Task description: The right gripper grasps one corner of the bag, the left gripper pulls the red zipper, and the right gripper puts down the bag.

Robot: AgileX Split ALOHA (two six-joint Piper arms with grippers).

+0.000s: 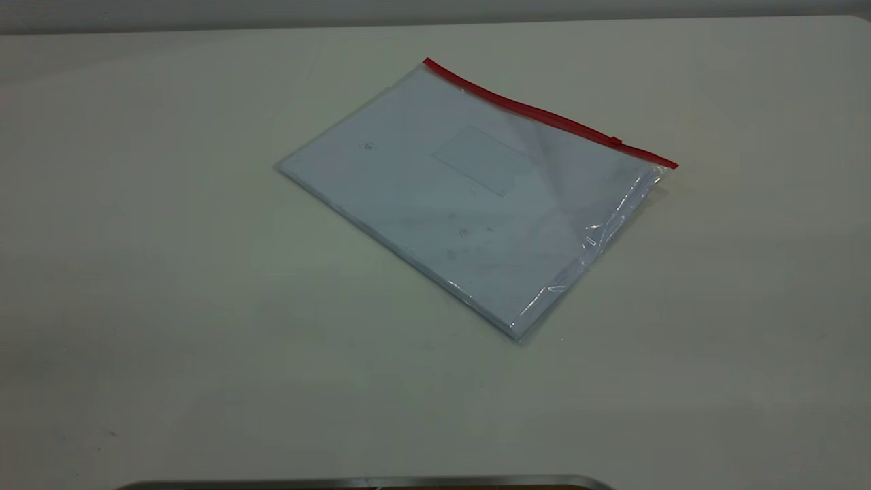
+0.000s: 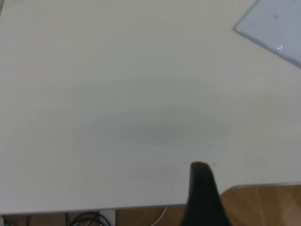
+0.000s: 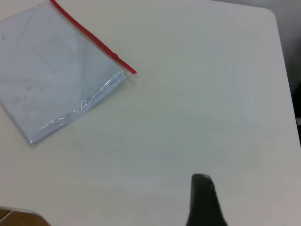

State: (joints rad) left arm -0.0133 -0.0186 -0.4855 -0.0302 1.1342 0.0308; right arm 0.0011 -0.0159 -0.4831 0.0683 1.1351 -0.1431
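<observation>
The bag lies flat on the white table, clear plastic with white paper inside. The red zipper runs along its far long edge, with the small slider tab near the right end. The red-tipped corner rests on the table. Neither arm shows in the exterior view. In the right wrist view the right gripper hangs over bare table, well apart from the bag and its red-tipped corner. In the left wrist view the left gripper is near the table's edge, far from the bag's plain corner.
A metal strip lines the table's near edge. Wooden floor and cables show beyond the table edge in the left wrist view. The table's rounded corner shows in the right wrist view.
</observation>
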